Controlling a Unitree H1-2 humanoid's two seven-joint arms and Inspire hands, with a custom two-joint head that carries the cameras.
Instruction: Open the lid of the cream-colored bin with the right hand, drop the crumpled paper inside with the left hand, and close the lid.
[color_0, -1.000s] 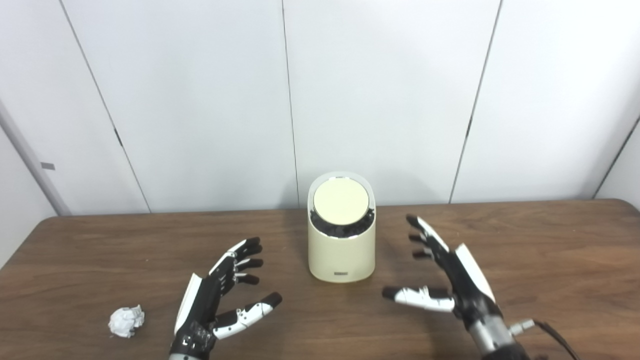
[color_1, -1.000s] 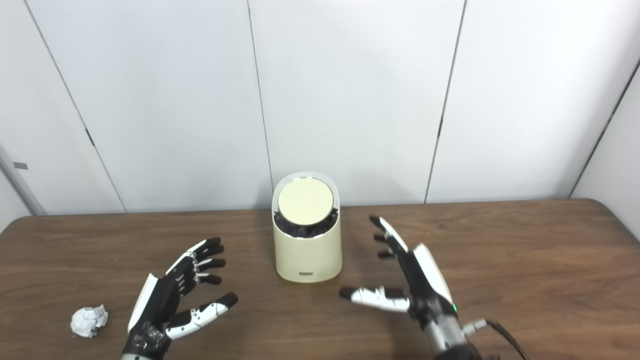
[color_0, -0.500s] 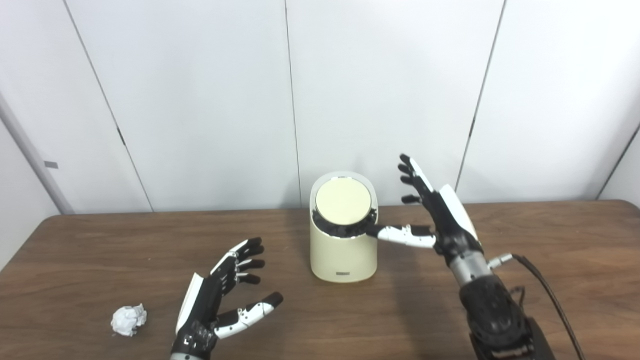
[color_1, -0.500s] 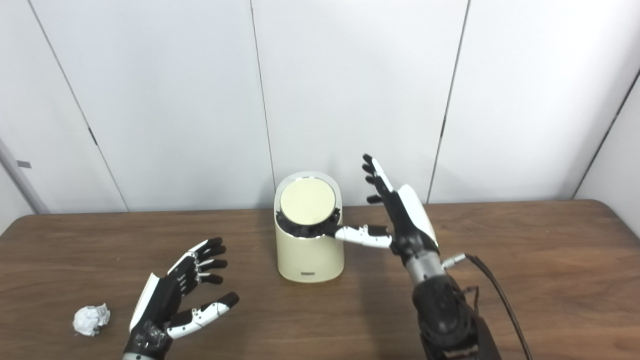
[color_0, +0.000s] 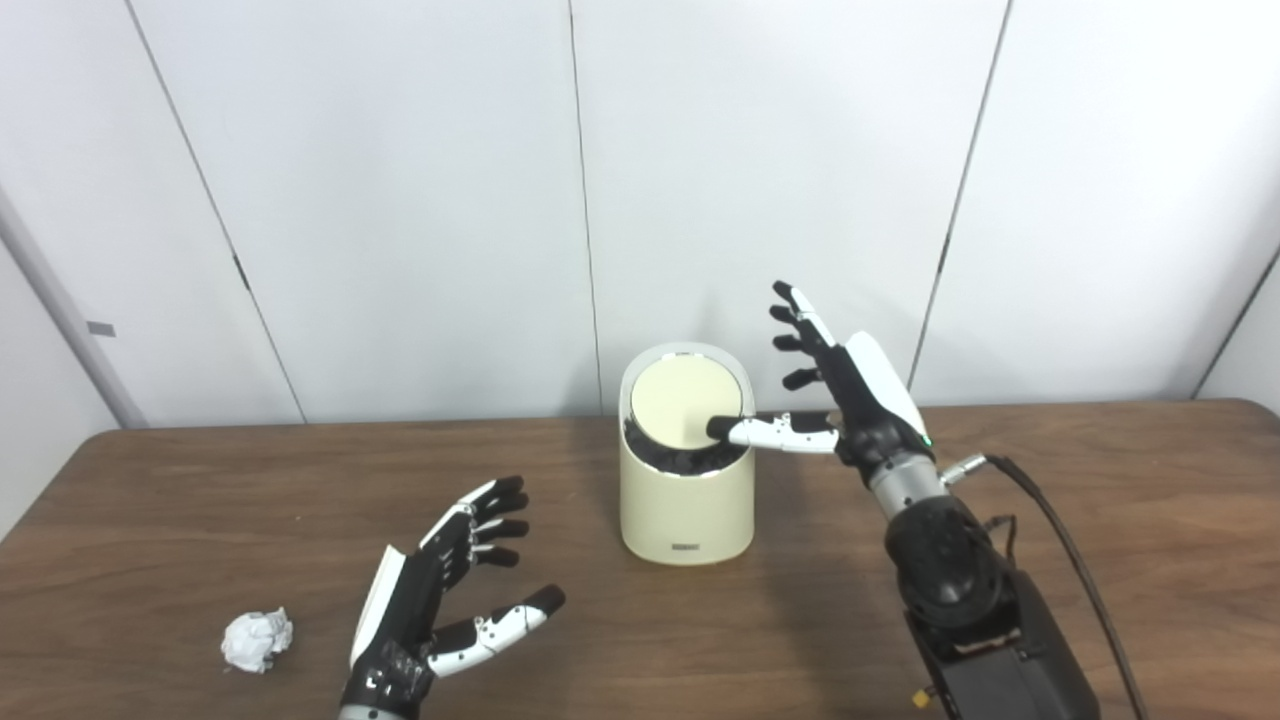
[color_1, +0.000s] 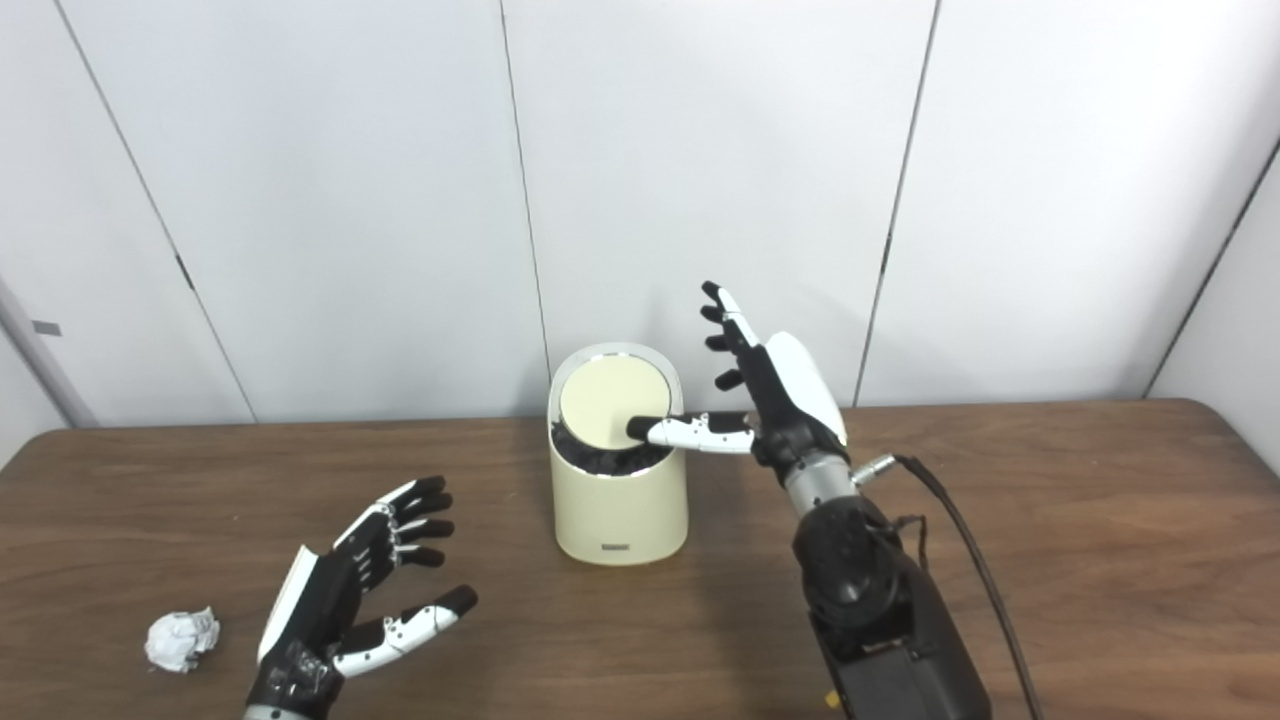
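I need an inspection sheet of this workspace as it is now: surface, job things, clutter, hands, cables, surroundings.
Surface: brown wooden table, no spills seen.
Job's things: cream-colored bin upright at centre, round lid closed; crumpled paper lying front left.
Clutter: nothing seen.
Hands: left robot hand open, empty, beside the paper; right robot hand open, thumb tip on the lid's right edge.
Cables: black cable along the right arm.
Surroundings: white wall panels.

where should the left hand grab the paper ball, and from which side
Pinch the crumpled paper across its middle, coming from above and its right. It is a small, roughly round wad lying free on the table, to the left of the open left hand, with nothing crowding it.
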